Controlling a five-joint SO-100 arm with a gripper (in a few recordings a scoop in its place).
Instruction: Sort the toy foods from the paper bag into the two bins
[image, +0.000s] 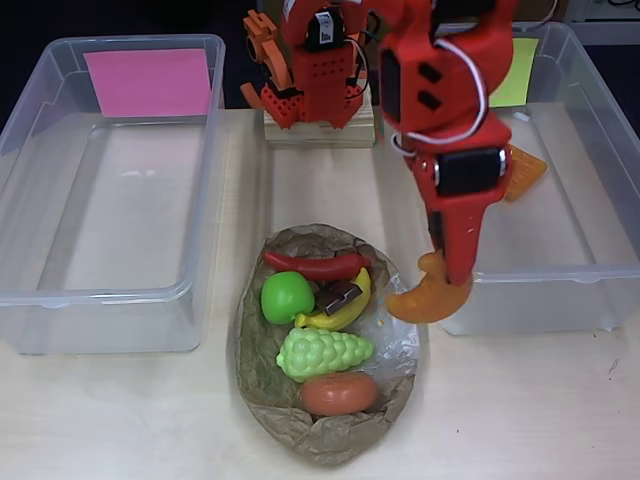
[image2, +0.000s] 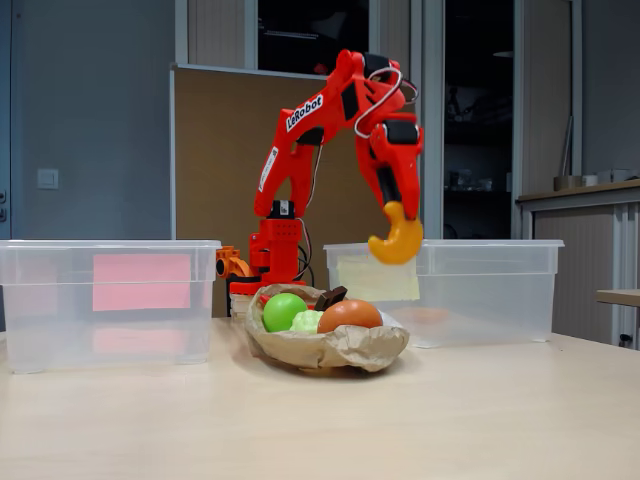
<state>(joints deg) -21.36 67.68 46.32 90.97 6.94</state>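
My red gripper (image: 440, 270) (image2: 396, 215) is shut on an orange croissant (image: 430, 297) (image2: 399, 240), holding it in the air over the near left corner of the right bin (image: 590, 250) (image2: 480, 290), above rim height. The paper bag (image: 330, 430) (image2: 330, 350) lies between the bins with a red chili (image: 315, 264), green apple (image: 286, 297) (image2: 283, 311), yellow banana (image: 345, 305), dark chocolate square (image: 338, 296) (image2: 331, 297), pale-green grapes (image: 322, 353) and brown donut (image: 339, 393) (image2: 349, 315). An orange waffle (image: 523, 172) lies in the right bin. The left bin (image: 110, 260) (image2: 100, 300), with a pink label (image: 150, 82) (image2: 140, 281), holds nothing.
The arm's base (image: 315, 95) (image2: 262, 262) stands on a wooden block at the back between the bins. The right bin carries a yellow-green label (image: 515, 75) (image2: 378, 277). Bare tabletop (image: 520, 410) lies in front of the bins and bag.
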